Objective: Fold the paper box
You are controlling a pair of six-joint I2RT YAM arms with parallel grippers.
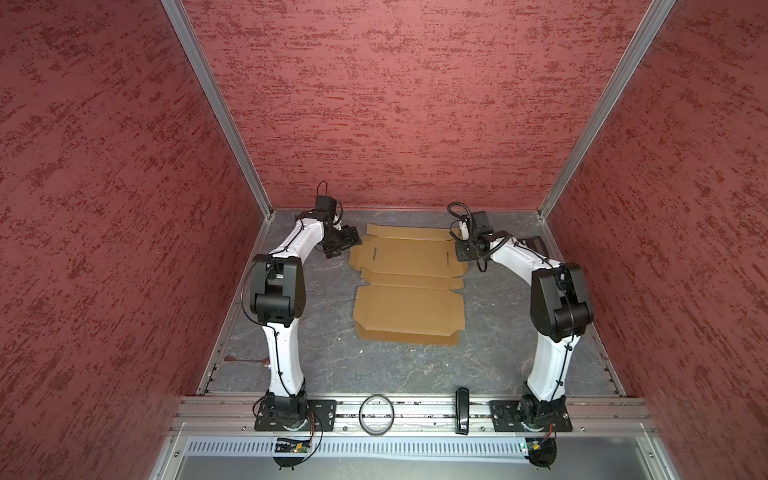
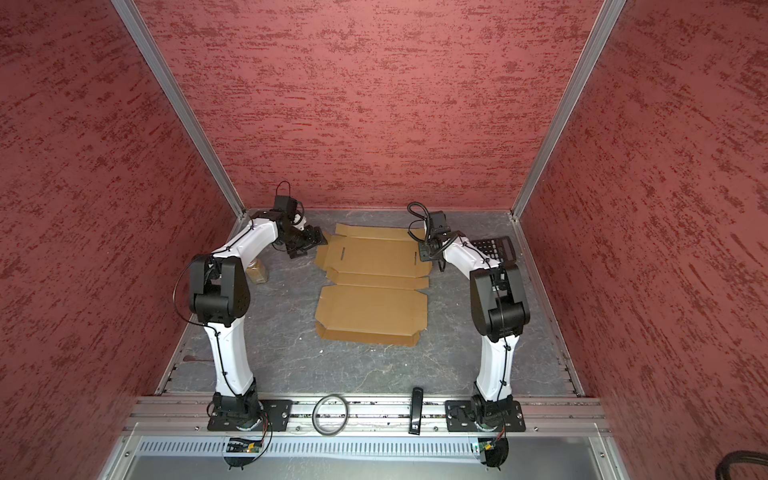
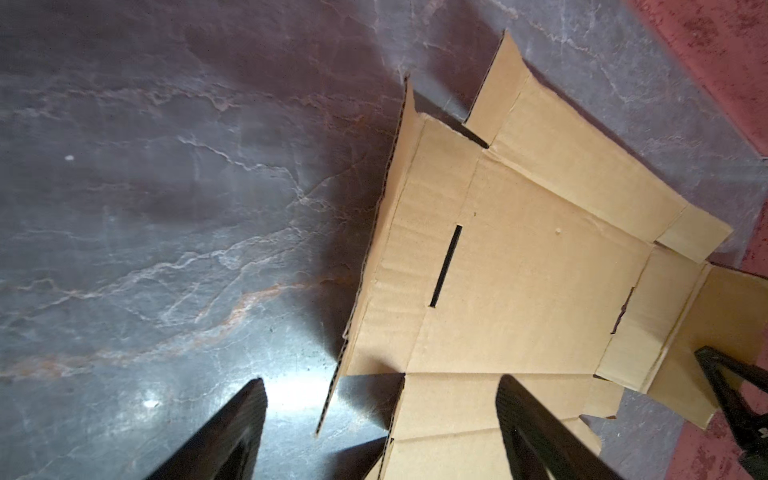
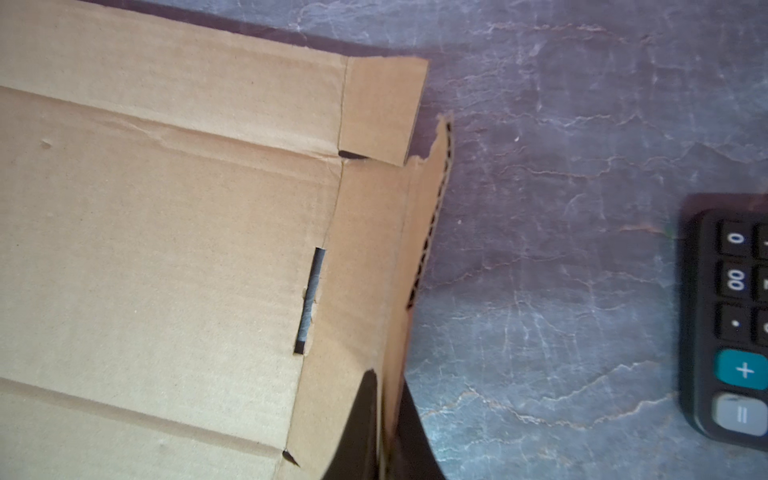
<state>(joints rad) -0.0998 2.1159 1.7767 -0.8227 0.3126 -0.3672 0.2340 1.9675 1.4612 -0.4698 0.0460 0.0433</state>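
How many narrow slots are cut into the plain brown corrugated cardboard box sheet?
2, both in the brown cardboard box's far panel: one slot near its left edge, one near its right edge. Others may lie hidden.

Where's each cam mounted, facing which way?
Top views: high behind the robot, tilted down toward the back wall; left arm and right arm whole.
Left wrist: behind the open left hand, facing paper box's left flap; fingers show.
Right wrist: behind right hand, shut on the right flap; calculator nearby.
Shared: all show the box.
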